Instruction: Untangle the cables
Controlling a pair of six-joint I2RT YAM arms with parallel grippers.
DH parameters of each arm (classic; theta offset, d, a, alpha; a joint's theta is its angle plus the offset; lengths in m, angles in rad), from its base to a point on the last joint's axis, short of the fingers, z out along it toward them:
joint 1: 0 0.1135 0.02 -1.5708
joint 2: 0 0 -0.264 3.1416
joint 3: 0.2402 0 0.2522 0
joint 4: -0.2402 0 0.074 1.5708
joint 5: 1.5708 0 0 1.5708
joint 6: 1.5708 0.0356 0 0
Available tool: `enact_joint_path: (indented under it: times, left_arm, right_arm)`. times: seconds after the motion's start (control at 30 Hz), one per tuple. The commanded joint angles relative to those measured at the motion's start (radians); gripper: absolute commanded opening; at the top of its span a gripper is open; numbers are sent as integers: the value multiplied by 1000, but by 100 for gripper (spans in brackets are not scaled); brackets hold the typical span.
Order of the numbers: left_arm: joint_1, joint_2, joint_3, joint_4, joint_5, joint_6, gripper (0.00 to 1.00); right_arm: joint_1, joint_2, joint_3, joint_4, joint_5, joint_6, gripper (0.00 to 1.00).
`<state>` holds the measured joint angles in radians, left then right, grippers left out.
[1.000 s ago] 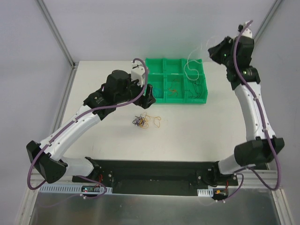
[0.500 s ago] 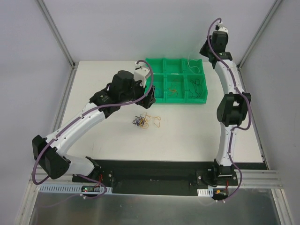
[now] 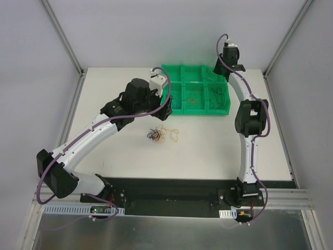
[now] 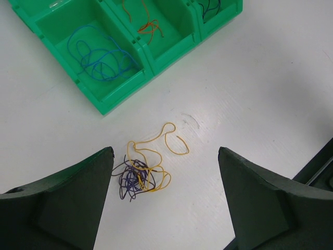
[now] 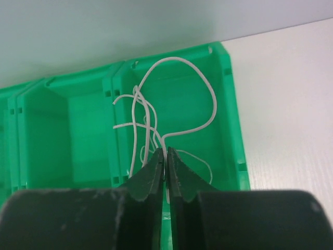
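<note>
The right claw [image 5: 165,152] was pinched almost closed on a thin white wire [image 5: 176,58]. The wire's loops curled above the far-right compartment of a green plastic divided bin [image 5: 234,120], which sat toward 12 o'clock on the white table [image 3: 218,146]. The left claw [image 4: 165,153] stood wide apart and gripped nothing, hovering over the table. The cables [image 4: 139,177], a small knot of thin purple and yellow strands, lay toward 7 o'clock of its gap, apart from both fingers, with one yellow loop trailing toward 12. Farther out, at 11 o'clock in the left wrist view, bin compartments held a curly blue wire [image 4: 99,54] and an orange wire [image 4: 148,26].
</note>
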<state>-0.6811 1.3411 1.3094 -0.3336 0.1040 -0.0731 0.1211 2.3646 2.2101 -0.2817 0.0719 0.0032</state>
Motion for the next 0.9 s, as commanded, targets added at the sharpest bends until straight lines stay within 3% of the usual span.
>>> enact_joint_path:
  times: [0.0, 0.1, 0.27, 0.5, 0.77, 0.87]
  left_arm:
    - [-6, -29, -2, 27, 8, 9, 81]
    - [-6, -34, -2, 27, 10, 9, 81]
    - [-6, -39, -4, 27, 8, 10, 81]
    - [-6, -43, -4, 27, 2, 12, 80]
    - [-5, -31, -2, 27, 16, -8, 81]
    - [12, -22, 1, 28, 51, -37, 81]
  right_arm:
    - [25, 10, 19, -34, 29, -31, 11]
    - [32, 5, 22, -66, 45, -26, 19]
    - [35, -25, 25, -106, 66, -19, 42]
    - [49, -142, 1, -229, 97, -28, 60]
    - [103, -401, -278, -244, 109, -23, 67]
    - [173, -504, -453, -182, 8, 33, 68]
